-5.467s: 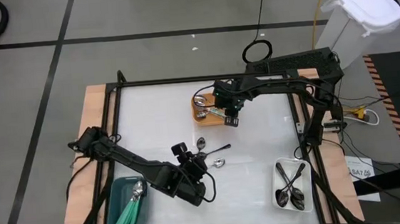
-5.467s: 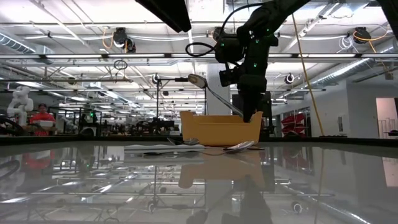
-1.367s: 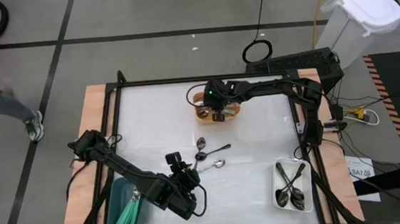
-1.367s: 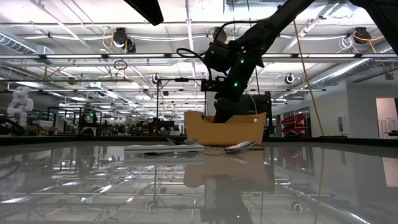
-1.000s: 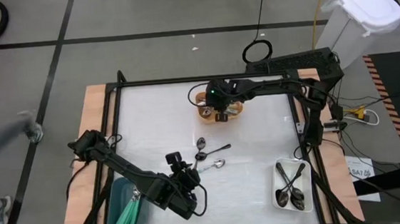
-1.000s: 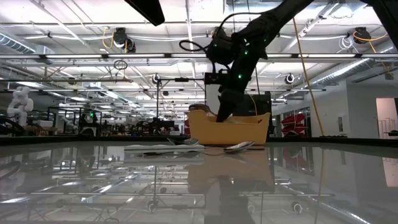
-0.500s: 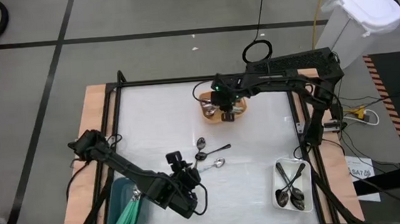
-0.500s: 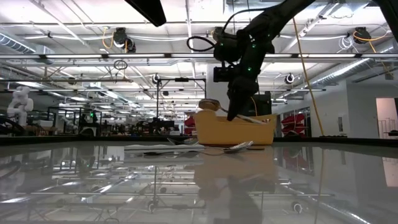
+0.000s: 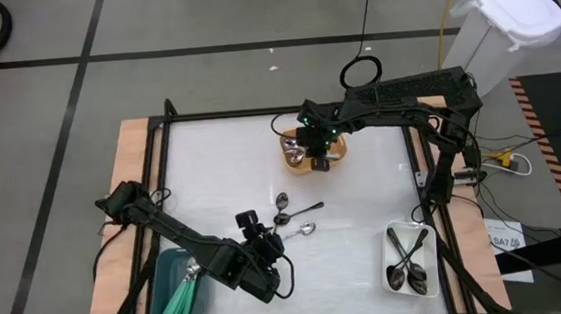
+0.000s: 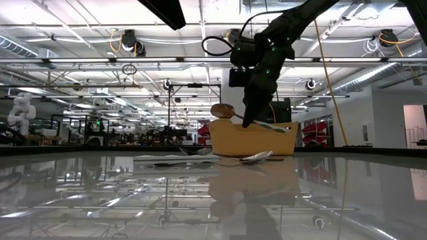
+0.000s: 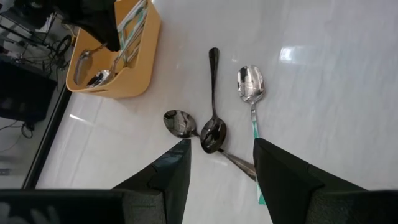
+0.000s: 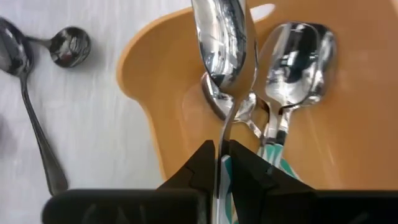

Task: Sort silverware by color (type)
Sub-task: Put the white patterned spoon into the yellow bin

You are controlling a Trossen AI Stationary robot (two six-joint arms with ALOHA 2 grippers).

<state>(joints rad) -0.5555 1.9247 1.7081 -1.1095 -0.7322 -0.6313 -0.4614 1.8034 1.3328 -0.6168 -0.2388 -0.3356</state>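
Note:
My right gripper [image 12: 222,152] is over the orange tray [image 9: 299,163] at the table's far side, shut on a spoon [image 12: 221,37] with a silver bowl. About four more silver-bowled spoons [image 12: 297,59] lie in that tray; one shows a teal handle. My left gripper [image 11: 221,168] hovers open above three spoons lying flat mid-table: two dark ones and a teal-handled one [image 11: 250,84]. Teal-handled spoons fill the teal tray [image 9: 160,287]; black spoons lie in the white tray [image 9: 395,273]. My right gripper pinches the spoon by its thin neck [image 12: 225,134] between the two fingers, where silver gives way to a teal handle. The fingers slant down from above and lie across the spoon. The bowl [image 10: 220,111] tilts up above the tray's rim. The handle end is hidden.
Black frame rails [image 9: 257,112] edge the white table. A white lidded bin [image 9: 506,24] stands off the far right corner. Bare tabletop lies between the loose spoons and the white tray.
My right gripper has risen a little, gone slightly toward the table's right edge and tipped. The spoon's bowl has come up above the orange tray's rim. The tray has slid a little toward the right edge.

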